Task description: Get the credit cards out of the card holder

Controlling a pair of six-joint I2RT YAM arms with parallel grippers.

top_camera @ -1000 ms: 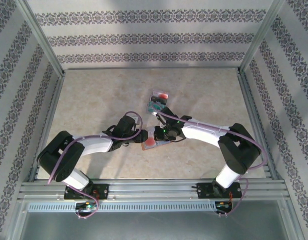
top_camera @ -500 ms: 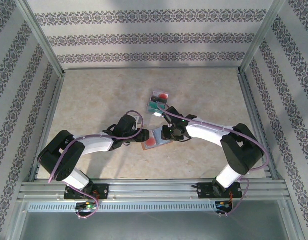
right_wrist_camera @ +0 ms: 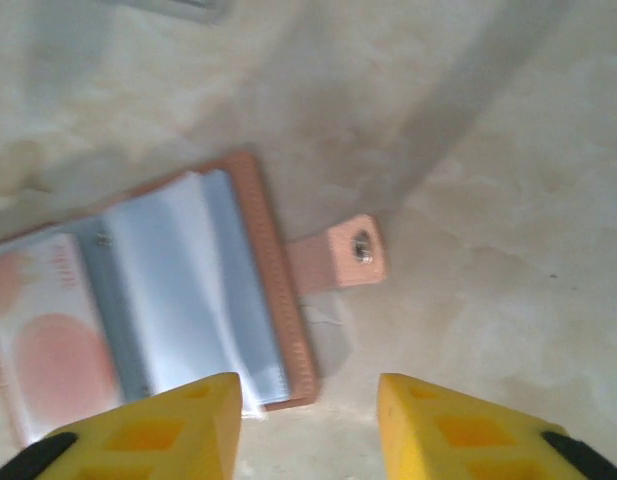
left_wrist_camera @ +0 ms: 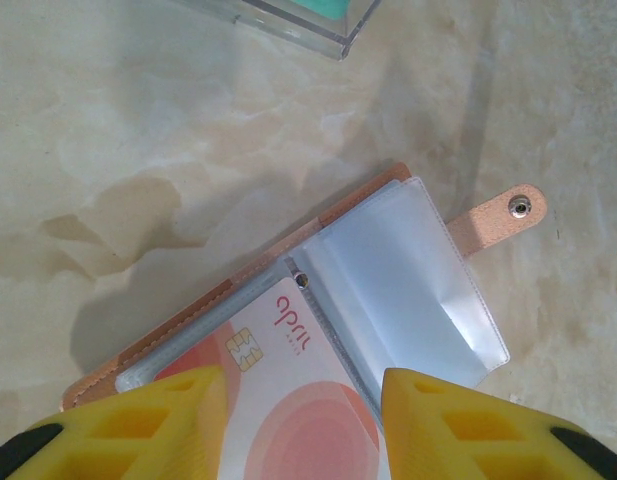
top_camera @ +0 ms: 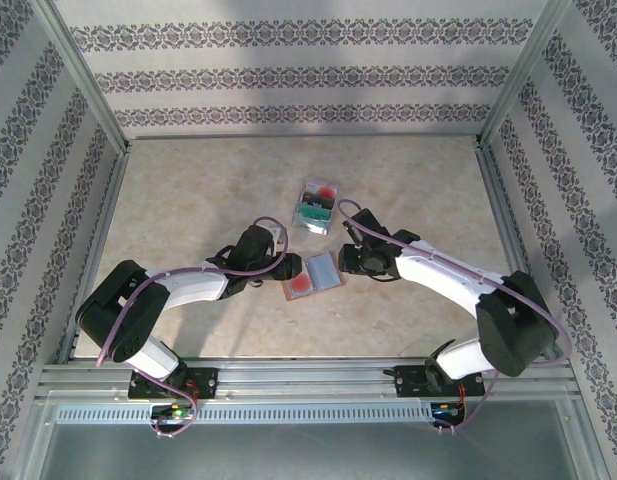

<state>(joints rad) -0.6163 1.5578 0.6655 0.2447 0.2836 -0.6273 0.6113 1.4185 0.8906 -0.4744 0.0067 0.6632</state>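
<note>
Pretty sure this is a robotics lab test cell. There's an aluminium extrusion frame (top_camera: 83,75) around a marble-look tabletop (top_camera: 188,190), patterned wallpaper panels (top_camera: 308,75) for walls, and the left arm (top_camera: 188,290) and right arm (top_camera: 438,275) are bolted to a slotted rail (top_camera: 308,375) along the bottom.

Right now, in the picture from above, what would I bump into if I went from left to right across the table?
left arm → left gripper → card holder → right gripper → right arm
</note>
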